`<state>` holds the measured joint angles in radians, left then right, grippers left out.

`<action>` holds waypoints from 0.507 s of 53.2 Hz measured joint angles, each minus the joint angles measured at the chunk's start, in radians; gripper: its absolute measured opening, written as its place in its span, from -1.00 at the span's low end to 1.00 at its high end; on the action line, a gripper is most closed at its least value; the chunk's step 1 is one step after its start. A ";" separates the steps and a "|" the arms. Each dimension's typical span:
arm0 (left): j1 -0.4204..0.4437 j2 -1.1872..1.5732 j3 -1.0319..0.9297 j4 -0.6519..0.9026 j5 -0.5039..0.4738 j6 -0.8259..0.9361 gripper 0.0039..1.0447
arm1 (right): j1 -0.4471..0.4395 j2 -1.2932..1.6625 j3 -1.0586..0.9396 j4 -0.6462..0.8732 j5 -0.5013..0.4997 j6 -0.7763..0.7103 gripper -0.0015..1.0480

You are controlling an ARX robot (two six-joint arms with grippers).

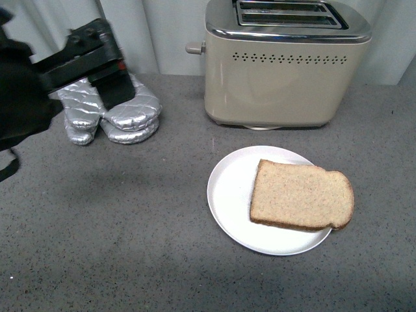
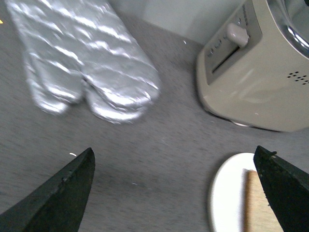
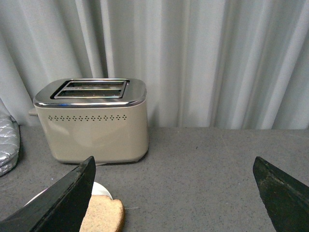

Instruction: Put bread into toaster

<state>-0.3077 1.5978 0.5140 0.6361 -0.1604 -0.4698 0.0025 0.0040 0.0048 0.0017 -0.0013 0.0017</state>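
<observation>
A slice of light-brown bread (image 1: 301, 195) lies flat on a white plate (image 1: 229, 195), rounded end to the right. Behind it stands the cream toaster (image 1: 286, 71) with a chrome top and two empty slots; its side lever (image 1: 193, 47) points left. My left gripper (image 1: 97, 68) hangs open at the far left, above the silver mitts and well away from the bread. In the left wrist view my open gripper (image 2: 176, 191) spans bare counter, with the plate (image 2: 227, 193) and the bread (image 2: 256, 205) by one finger. My right gripper (image 3: 174, 193) is open over the counter, beside the bread (image 3: 102, 214) and the toaster (image 3: 91, 121).
A pair of quilted silver oven mitts (image 1: 114, 114) lies on the grey counter (image 1: 117, 221) left of the toaster. White curtains (image 3: 217, 58) hang behind the counter. The right arm does not show in the front view.
</observation>
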 joint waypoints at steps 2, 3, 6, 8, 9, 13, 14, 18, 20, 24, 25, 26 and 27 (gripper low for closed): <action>0.007 -0.002 -0.074 0.169 -0.069 0.089 0.73 | 0.000 0.000 0.000 0.000 0.000 0.000 0.81; 0.013 -0.001 -0.110 0.260 -0.090 0.135 0.66 | 0.000 0.000 0.000 0.000 0.000 0.000 0.81; 0.041 -0.013 -0.220 0.510 -0.090 0.282 0.42 | 0.000 0.000 0.000 0.000 0.000 0.000 0.81; 0.061 -0.051 -0.265 0.601 -0.078 0.343 0.25 | 0.000 0.000 0.000 0.000 0.000 0.000 0.81; 0.072 -0.083 -0.280 0.616 -0.070 0.371 0.14 | 0.000 0.000 0.000 0.000 0.000 0.000 0.81; 0.105 -0.179 -0.333 0.598 -0.037 0.423 -0.21 | 0.000 0.000 0.000 0.000 0.000 0.000 0.81; 0.111 -0.197 -0.344 0.588 -0.029 0.430 -0.27 | 0.000 0.000 0.000 0.000 0.000 0.000 0.81; 0.132 -0.288 -0.362 0.486 -0.008 0.443 -0.52 | 0.000 0.000 0.000 0.000 0.000 0.000 0.81; 0.143 -0.340 -0.373 0.447 0.004 0.447 -0.66 | 0.000 0.000 0.000 0.000 0.000 0.000 0.81; 0.165 -0.439 -0.403 0.398 0.025 0.450 -0.95 | 0.000 0.000 0.000 0.000 0.000 0.000 0.81; 0.168 -0.449 -0.406 0.393 0.027 0.453 -0.94 | 0.000 0.000 0.000 0.000 0.000 0.000 0.81; 0.172 -0.468 -0.412 0.382 0.031 0.454 -0.94 | 0.000 0.000 0.000 0.000 0.000 0.000 0.81; 0.179 -0.493 -0.422 0.366 0.037 0.455 -0.94 | 0.000 0.000 0.000 0.000 0.000 0.000 0.81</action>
<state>-0.1287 1.1046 0.0925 1.0019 -0.1234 -0.0147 0.0025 0.0040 0.0044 0.0017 -0.0013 0.0017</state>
